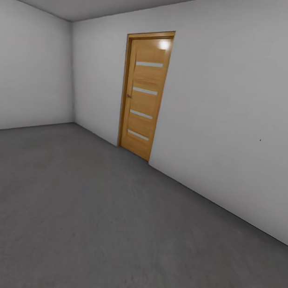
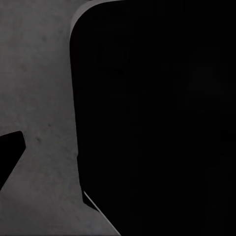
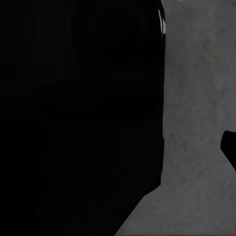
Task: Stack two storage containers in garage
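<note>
We're in the garage: dark grey floor [image 1: 100, 231], pale walls, shut wood door [image 1: 143, 92] ahead. No containers in sight, likely in transit. Wrist cams face floor past black robot body [image 2: 157, 118]; gripper states: can't tell.

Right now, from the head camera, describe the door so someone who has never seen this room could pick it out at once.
The room is bare, with a dark grey floor and pale grey walls. On the long wall running back toward the far corner stands the door, shut in its frame. It is the room's one warm-coloured thing: honey-brown wood with four narrow pale horizontal strips down its middle and a small handle on its left edge.
</note>
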